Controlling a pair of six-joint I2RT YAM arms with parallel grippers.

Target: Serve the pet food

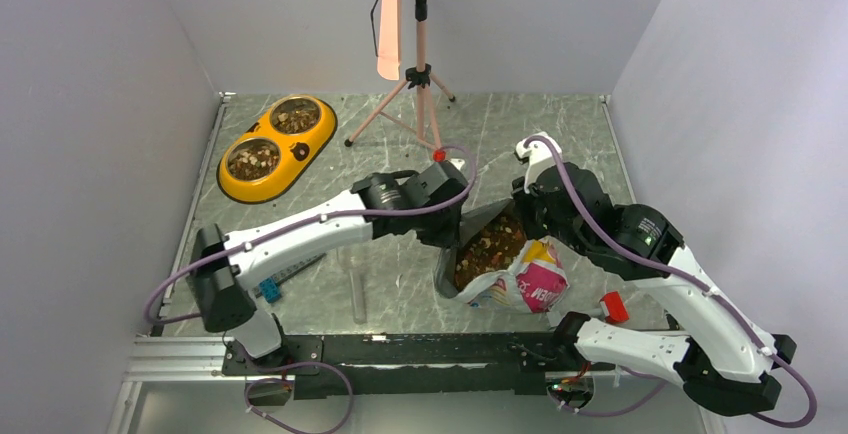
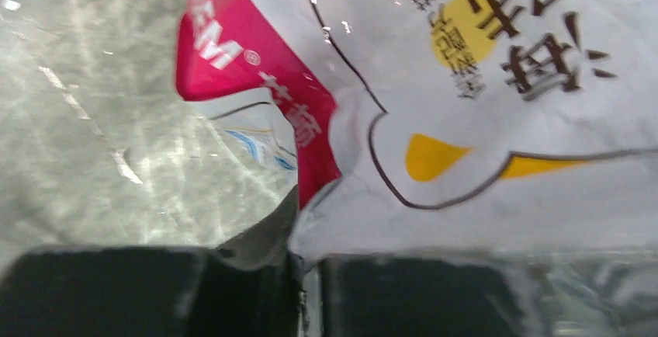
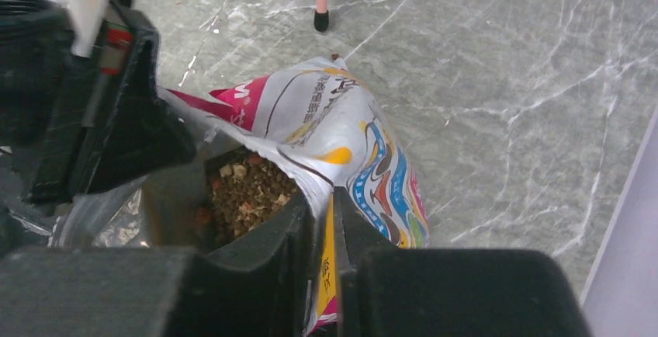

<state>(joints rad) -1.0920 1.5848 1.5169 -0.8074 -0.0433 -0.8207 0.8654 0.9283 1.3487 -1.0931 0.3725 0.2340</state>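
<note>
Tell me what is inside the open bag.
Brown and tan pet food lies inside the bag, well below its mouth, with a few orange bits. How deep it goes is hidden by the bag's walls and the right hand.

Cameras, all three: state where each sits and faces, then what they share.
Top external: above and behind, looking down on the table; left arm and right arm hold the bag.
Left wrist: pressed close to the bag's printed side; its own fingers along the bottom.
Right wrist: looks down into the bag's mouth at the pet food; its fingers pinch the rim.
Shared: the bag, in all three.
</note>
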